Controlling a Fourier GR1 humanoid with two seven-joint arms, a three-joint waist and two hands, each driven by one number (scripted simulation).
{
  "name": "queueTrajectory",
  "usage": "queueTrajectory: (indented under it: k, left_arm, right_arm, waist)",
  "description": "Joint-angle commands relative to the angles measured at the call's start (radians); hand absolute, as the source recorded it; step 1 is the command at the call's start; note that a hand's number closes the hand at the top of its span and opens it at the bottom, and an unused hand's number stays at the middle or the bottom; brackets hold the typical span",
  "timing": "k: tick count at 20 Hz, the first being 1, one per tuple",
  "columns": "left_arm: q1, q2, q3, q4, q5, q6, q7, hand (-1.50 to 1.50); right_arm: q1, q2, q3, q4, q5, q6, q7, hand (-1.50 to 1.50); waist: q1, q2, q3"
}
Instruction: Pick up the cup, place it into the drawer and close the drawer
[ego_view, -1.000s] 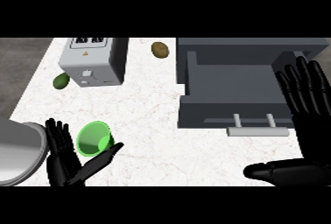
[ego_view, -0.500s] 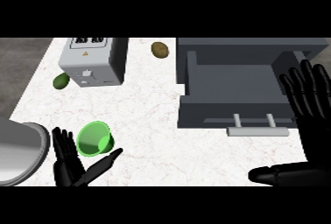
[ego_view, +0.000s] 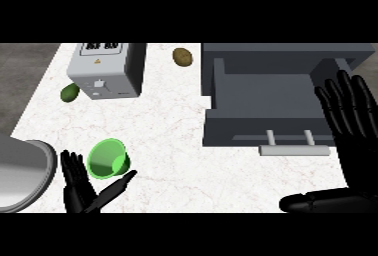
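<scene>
1. Left hand (ego_view: 83, 187) was cut off at the bottom edge; its forearm didn't show.
2. Right hand (ego_view: 354, 115) ran off the right edge and hid the drawer (ego_view: 269, 107) right wall.
3. Metal bowl (ego_view: 22, 172) was cropped at the left edge.
4. Toaster (ego_view: 103, 67) top was cut off.
5. Toaster label was too small to read.

The cup (ego_view: 108, 158) is lying on the counter (ego_view: 177, 135), left of the open drawer (ego_view: 275, 107). The toaster (ego_view: 105, 69) is standing behind the cup, a potato (ego_view: 182, 56) lying to its right.
</scene>
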Motion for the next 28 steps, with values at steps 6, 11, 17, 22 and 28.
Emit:
queueTrajectory:
  k: [6, 11, 17, 22, 28]
  left_arm:
    - [-0.100, 0.028, 0.069, 0.150, 0.020, -0.071, -0.027, -1.50]
    - [-0.104, 0.039, 0.119, 0.254, 0.045, -0.179, -0.127, -1.50]
    - [-0.188, -0.004, 0.126, 0.380, 0.061, -0.191, -0.216, -1.50]
    - [-0.137, 0.024, 0.119, 0.272, 0.076, -0.234, -0.138, -1.50]
    - [-0.266, 0.018, 0.171, 0.520, 0.113, -0.378, -0.265, -1.50]
  right_arm:
    - [0.001, 0.026, 0.058, -0.073, 0.041, -0.039, 0.079, -1.50]
    - [0.016, 0.018, 0.013, -0.021, 0.004, -0.002, -0.006, -1.50]
    - [-0.054, -0.037, -0.078, 0.046, -0.080, 0.038, 0.014, -1.50]
    - [0.021, -0.017, -0.061, 0.039, -0.062, 0.063, -0.069, -1.50]
    - [0.013, 0.004, 0.000, -0.034, -0.021, 0.017, 0.028, -1.50]
  waist:
    - [-0.001, 0.000, 0.000]
    - [-0.001, 0.000, 0.000]
    - [-0.001, 0.001, 0.000]
    - [0.001, 0.000, 0.001]
    - [-0.003, 0.001, 0.000]
